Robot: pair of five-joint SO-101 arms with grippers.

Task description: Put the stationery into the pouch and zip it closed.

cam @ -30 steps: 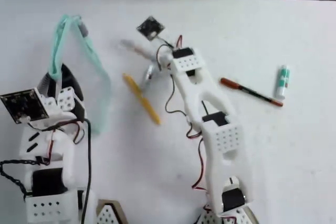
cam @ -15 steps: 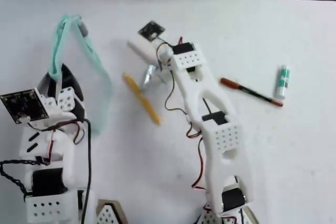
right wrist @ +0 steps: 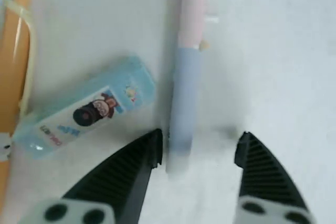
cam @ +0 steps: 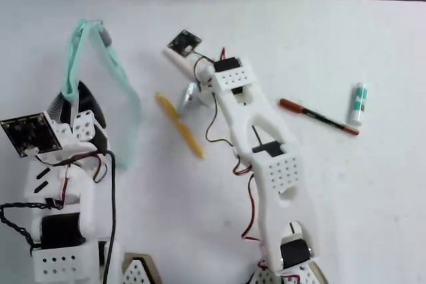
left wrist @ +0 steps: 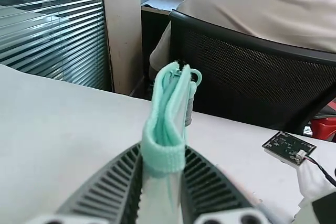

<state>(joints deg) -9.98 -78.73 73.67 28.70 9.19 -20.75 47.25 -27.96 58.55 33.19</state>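
A clear pouch (cam: 106, 78) with teal trim stands on its edge at the left of the table. My left gripper (left wrist: 164, 155) is shut on its teal edge (left wrist: 167, 129). My right gripper (right wrist: 199, 137) is open low over the table, and the end of a pink and blue pen (right wrist: 186, 77) lies between its fingertips. Beside that pen lie a small light blue case (right wrist: 89, 111) and a yellow pen (cam: 180, 126). To the right of the right arm lie a red-brown pen (cam: 318, 116) and a glue stick (cam: 359, 103).
The right arm (cam: 266, 157) stretches from the front edge to the table's middle, with loose red and black wires along it. The left arm's base (cam: 56, 231) fills the front left corner. A person sits in a black chair (left wrist: 252, 77) beyond the far edge.
The right gripper has shifted a little to the left, onto the end of the pink and blue pen. The left arm and pouch have kept still.
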